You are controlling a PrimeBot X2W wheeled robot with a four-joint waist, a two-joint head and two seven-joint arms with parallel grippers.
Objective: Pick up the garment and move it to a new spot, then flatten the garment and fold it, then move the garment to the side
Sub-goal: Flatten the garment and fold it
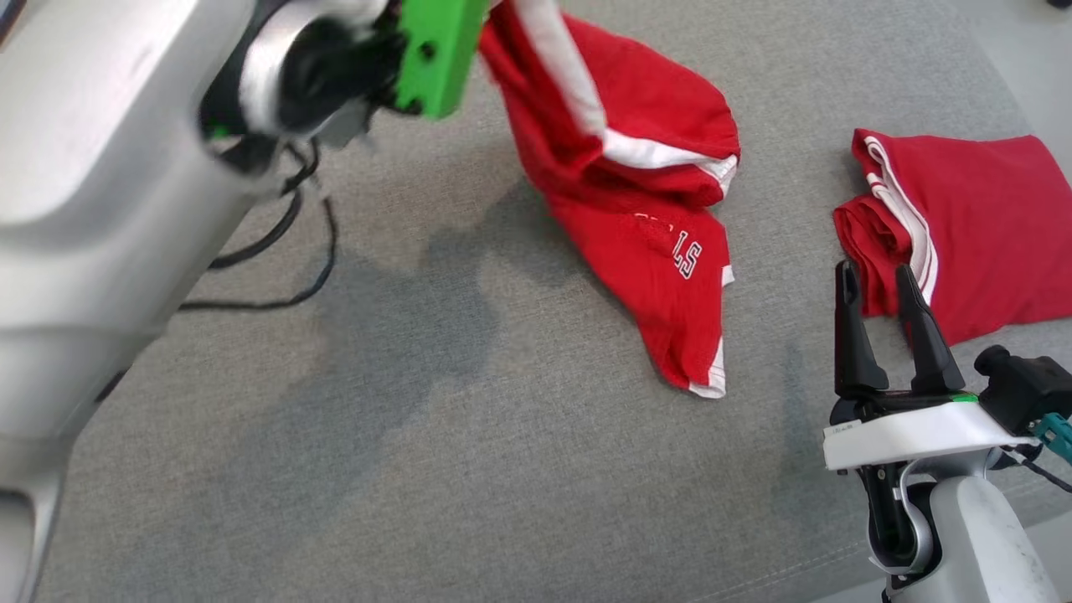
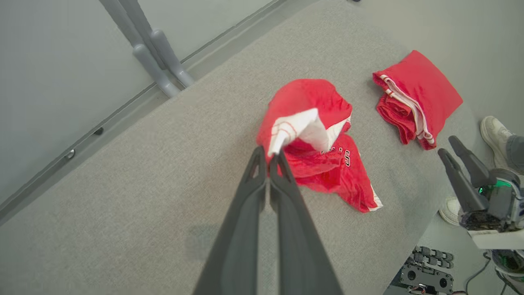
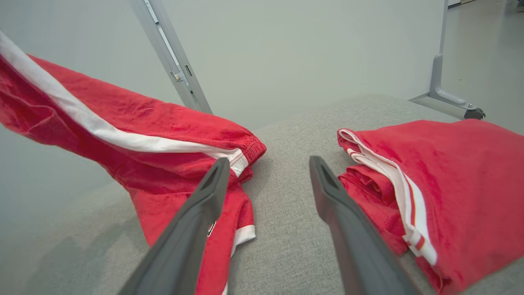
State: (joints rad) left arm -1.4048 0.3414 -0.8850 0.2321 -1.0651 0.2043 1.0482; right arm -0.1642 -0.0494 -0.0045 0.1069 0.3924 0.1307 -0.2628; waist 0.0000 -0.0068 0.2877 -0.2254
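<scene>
Fingers (image 2: 286, 196) of the left gripper (image 2: 268, 155) are pressed together on a white-banded edge of the garment (image 1: 653, 218), a pair of red shorts. That end is lifted, while the rest drapes down until its lower hem rests on the grey padded surface (image 1: 419, 469).

Taking the folded red pile (image 1: 980, 226) as the reference, the held garment lies to the pile's left, apart from it, with a strip of bare grey between them. Its long axis runs from the raised, pinched end slanting down to the trailing hem, which is the part nearest the robot's body. The left arm reaches in from above and to the left of the garment, wrist tipped so the fingers point down at the cloth.

The right gripper (image 1: 875, 272) stands just at the pile's near left corner, jaws spread wide and empty, and points into that gap. My judgement is that it is the arm nearer the trailing hem, should a second hold be needed to spread the garment flat.
</scene>
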